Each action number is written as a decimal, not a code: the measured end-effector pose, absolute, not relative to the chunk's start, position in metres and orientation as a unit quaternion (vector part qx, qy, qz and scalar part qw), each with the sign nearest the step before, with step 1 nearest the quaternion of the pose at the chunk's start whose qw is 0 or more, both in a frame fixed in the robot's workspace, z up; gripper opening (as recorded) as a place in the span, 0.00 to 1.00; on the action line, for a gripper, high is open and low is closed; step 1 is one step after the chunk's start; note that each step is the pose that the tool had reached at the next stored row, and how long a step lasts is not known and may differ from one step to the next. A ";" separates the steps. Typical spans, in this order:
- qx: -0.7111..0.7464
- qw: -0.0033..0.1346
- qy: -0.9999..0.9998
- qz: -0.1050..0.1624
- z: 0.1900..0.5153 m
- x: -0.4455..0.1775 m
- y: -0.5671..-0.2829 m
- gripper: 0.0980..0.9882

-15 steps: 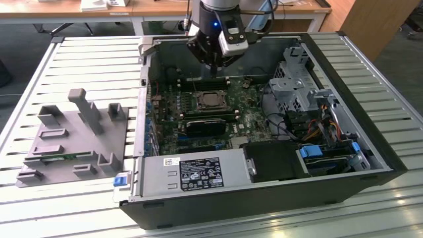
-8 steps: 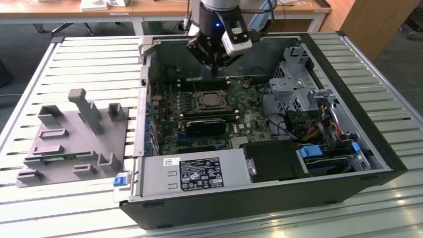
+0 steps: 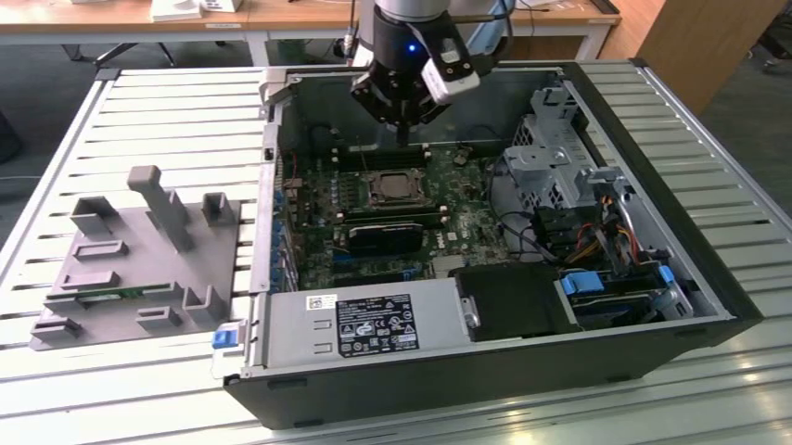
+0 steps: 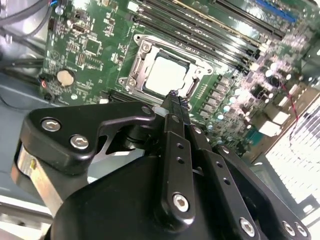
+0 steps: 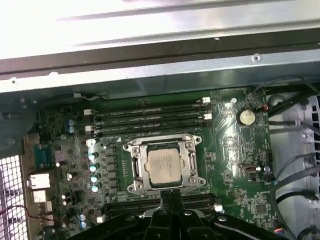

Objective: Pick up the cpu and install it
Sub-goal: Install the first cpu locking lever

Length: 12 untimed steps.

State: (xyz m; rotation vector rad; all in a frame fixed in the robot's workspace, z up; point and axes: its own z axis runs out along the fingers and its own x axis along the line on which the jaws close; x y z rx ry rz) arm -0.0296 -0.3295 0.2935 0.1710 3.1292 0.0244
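Above the open case [image 3: 644,232], I hang with my gripper [image 3: 405,125] pointing down at the board [image 3: 458,218]. My fingers [image 4: 172,107] are pressed together with no gap between them, and they hold nothing. The cpu [image 5: 163,166] already lies flat inside the socket [image 5: 132,172], silver top up, framed by the metal bracket on all sides. In the exterior view the socket sits at about 6 o'clock from my fingertips, with clear air between us; I touch neither chip nor frame.

Judging from how it lies, the chip looks seated, though I cannot tell whether it is fully down on its contacts or whether the bracket is latched. The risks I see from here: if I dropped straight down, my closed tips would land on the lid or the frame and could press the chip skew onto the contacts beneath. The memory slots [image 5: 150,117] run close beside the socket, and the case wall [image 5: 160,75] stands near, so a sideways drift could knock either. Loose cables [image 5: 300,170] lie near the board's edge and could snag.
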 end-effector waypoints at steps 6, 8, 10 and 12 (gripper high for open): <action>0.002 0.005 1.000 0.008 0.292 -0.030 -0.330 0.01; -0.009 0.005 1.000 0.009 0.290 -0.030 -0.330 0.01; -0.011 0.005 1.000 0.011 0.289 -0.034 -0.330 0.01; -0.011 0.006 1.000 0.010 0.288 -0.043 -0.329 0.01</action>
